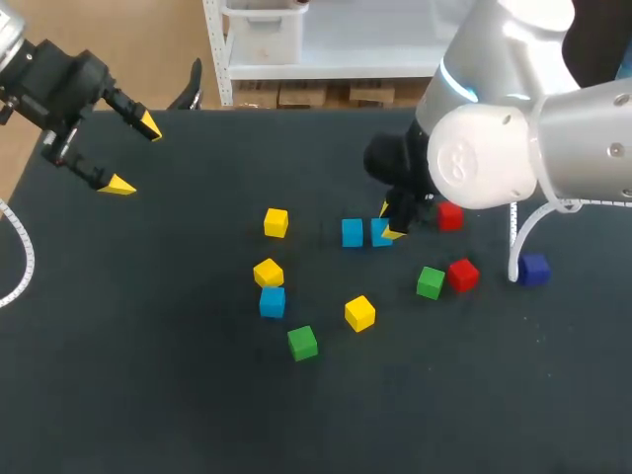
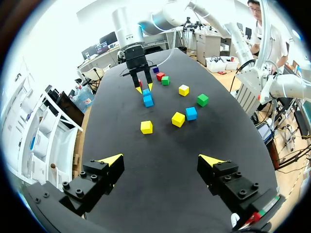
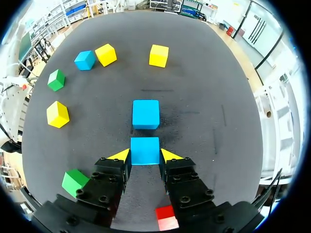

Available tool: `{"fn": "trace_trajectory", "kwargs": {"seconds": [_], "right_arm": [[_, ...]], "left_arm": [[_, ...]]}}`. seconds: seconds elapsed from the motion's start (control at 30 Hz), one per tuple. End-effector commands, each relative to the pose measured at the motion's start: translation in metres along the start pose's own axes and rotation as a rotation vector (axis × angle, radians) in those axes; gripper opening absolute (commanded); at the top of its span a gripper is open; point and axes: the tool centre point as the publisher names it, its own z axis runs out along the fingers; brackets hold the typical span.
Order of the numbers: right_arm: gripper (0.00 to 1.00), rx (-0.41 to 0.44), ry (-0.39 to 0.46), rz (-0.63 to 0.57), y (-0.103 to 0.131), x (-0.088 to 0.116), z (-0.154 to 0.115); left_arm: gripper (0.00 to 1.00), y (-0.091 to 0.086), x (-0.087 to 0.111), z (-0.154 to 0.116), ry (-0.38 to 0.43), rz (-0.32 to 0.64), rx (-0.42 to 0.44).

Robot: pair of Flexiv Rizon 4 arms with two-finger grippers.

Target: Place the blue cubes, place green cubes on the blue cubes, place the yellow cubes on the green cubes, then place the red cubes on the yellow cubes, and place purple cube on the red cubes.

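Observation:
My right gripper [image 1: 388, 222] is shut on a blue cube [image 3: 145, 150], its yellow tips pressed against two opposite sides. This cube [image 1: 381, 233] sits low at the table, just right of a second blue cube [image 1: 353, 233], with a narrow gap between them. A third blue cube [image 1: 273, 301] lies further left, touching a yellow cube [image 1: 268, 272]. My left gripper [image 1: 133, 155] hangs open and empty over the far left corner, well away from all the cubes [image 2: 161, 160].
Loose on the black table [image 1: 148, 375] are two more yellow cubes [image 1: 276, 222] [image 1: 359, 313], two green cubes [image 1: 430, 282] [image 1: 302, 343], two red cubes [image 1: 450, 215] [image 1: 462, 275] and a purple cube [image 1: 534, 269] by my right arm.

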Motion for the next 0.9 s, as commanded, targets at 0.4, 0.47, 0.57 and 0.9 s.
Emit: {"fn": "trace_trajectory", "kwargs": {"seconds": [0.4, 0.47, 0.57, 0.9], "right_arm": [[0.33, -0.006, 0.003, 0.000, -0.0001, -0.0001, 0.0003], [0.35, -0.008, 0.003, 0.000, 0.0000, -0.0001, 0.0004], [0.37, -0.009, 0.003, 0.001, 0.0001, -0.0002, 0.0005], [0.39, -0.008, 0.004, 0.008, -0.0010, -0.0003, 0.0011]], "left_arm": [[1.00, -0.0003, 0.0004, 0.0001, 0.001, 0.002, -0.002], [1.00, -0.0003, 0.0004, 0.0001, 0.001, 0.002, -0.002], [1.00, -0.0003, 0.0004, 0.0001, 0.001, 0.002, -0.002], [1.00, -0.0003, 0.0004, 0.0001, 0.001, 0.002, -0.002]]}}
